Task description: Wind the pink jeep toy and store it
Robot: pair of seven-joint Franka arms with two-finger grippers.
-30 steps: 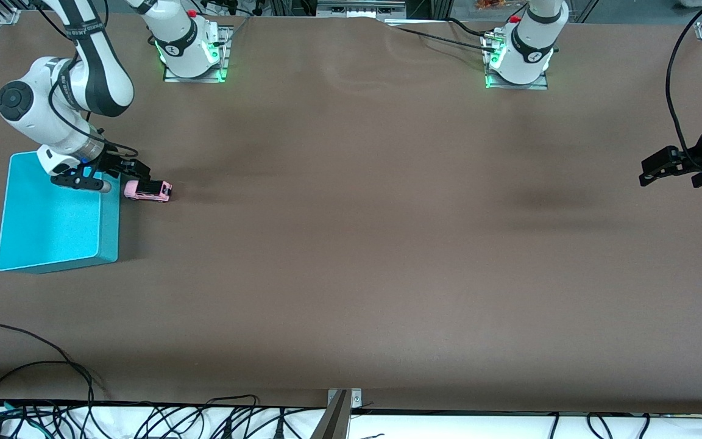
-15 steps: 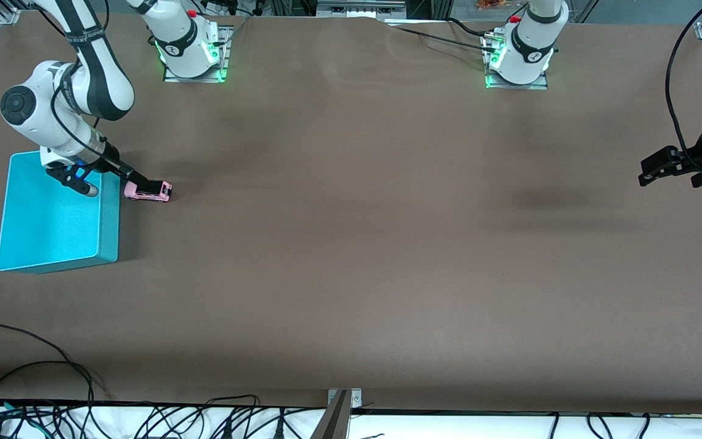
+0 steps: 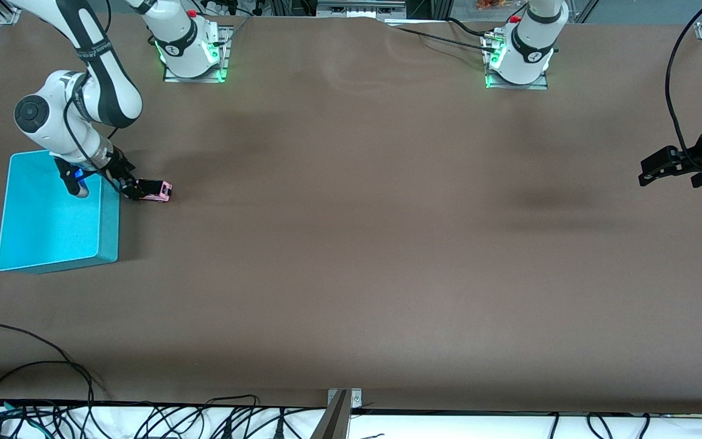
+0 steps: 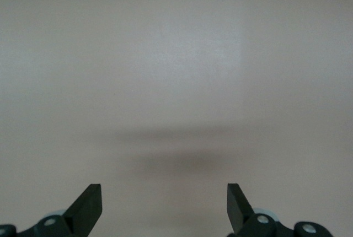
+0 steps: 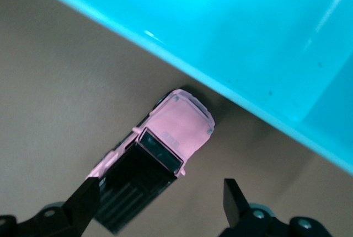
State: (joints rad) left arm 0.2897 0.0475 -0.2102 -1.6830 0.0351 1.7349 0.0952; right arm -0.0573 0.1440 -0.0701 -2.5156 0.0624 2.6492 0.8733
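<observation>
The pink jeep toy, pale pink with a black roof, stands on the brown table beside the turquoise bin, on the bin's side toward the left arm's end. My right gripper is low over the jeep's bin-side end, open and gripping nothing. In the right wrist view the jeep lies slantwise beside the bin wall. Its black-roofed end reaches between the spread fingers of the right gripper, close to one finger. My left gripper waits open over bare table at the left arm's end; in its wrist view the left gripper holds nothing.
Both arm bases stand along the table's edge farthest from the front camera. Loose black cables lie off the edge nearest to the camera. A metal bracket sits at the middle of that near edge.
My right gripper turned and came down from the bin's edge onto the jeep, its fingers spreading slightly wider. The jeep and the left arm have not moved.
</observation>
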